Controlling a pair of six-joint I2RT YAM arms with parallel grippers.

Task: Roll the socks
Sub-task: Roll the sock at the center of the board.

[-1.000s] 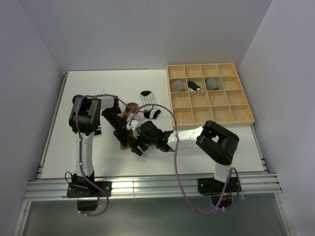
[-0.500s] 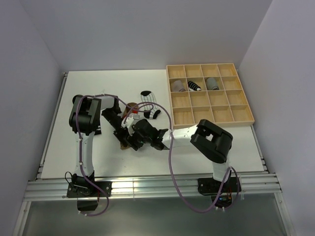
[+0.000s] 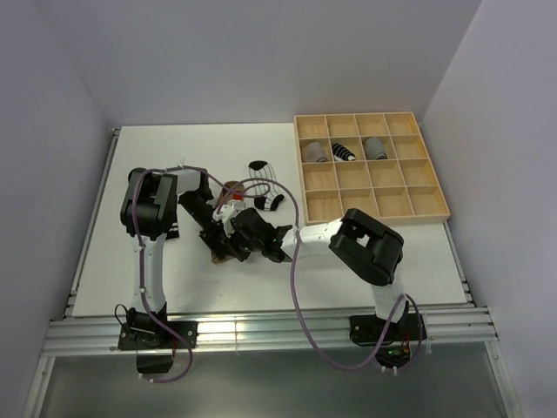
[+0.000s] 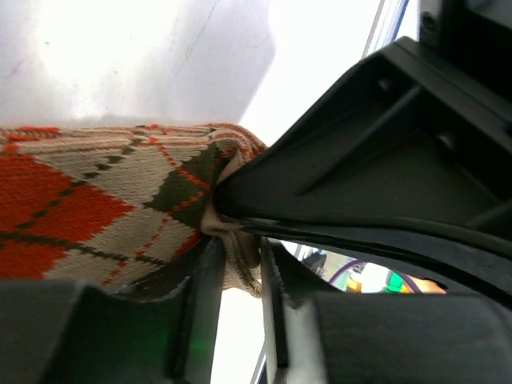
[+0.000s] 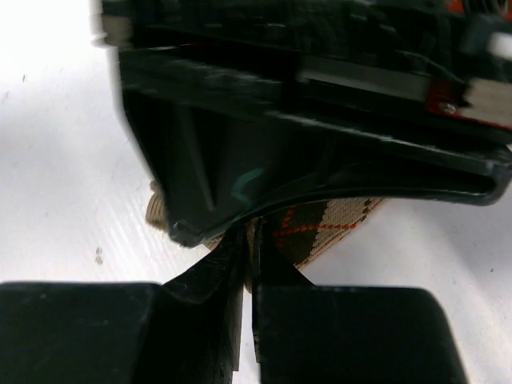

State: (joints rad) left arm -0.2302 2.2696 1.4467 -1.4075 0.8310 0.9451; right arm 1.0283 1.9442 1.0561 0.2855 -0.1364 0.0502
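Note:
An orange, tan and brown argyle sock (image 3: pixel 219 256) lies on the white table, mostly hidden under both grippers in the top view. My left gripper (image 3: pixel 218 237) reaches it from the left. In the left wrist view the sock (image 4: pixel 96 208) has its tan cuff pinched in the narrow gap of the left gripper (image 4: pixel 240 264). My right gripper (image 3: pixel 238 237) meets it from the right. In the right wrist view the right gripper (image 5: pixel 250 248) is shut on a thin fold of the sock (image 5: pixel 328 228), right under the left gripper's black body.
A black-and-white striped sock (image 3: pixel 262 178) lies just beyond the grippers. A wooden compartment tray (image 3: pixel 392 202) stands at the back right, with rolled socks (image 3: pixel 344 151) in three cells of its second row. A brown bit of fabric (image 3: pixel 233 185) shows by the left arm.
My right gripper slid left up against the left gripper and shut on the argyle sock. The left gripper's fingers eased apart a little, with the cuff still between them.

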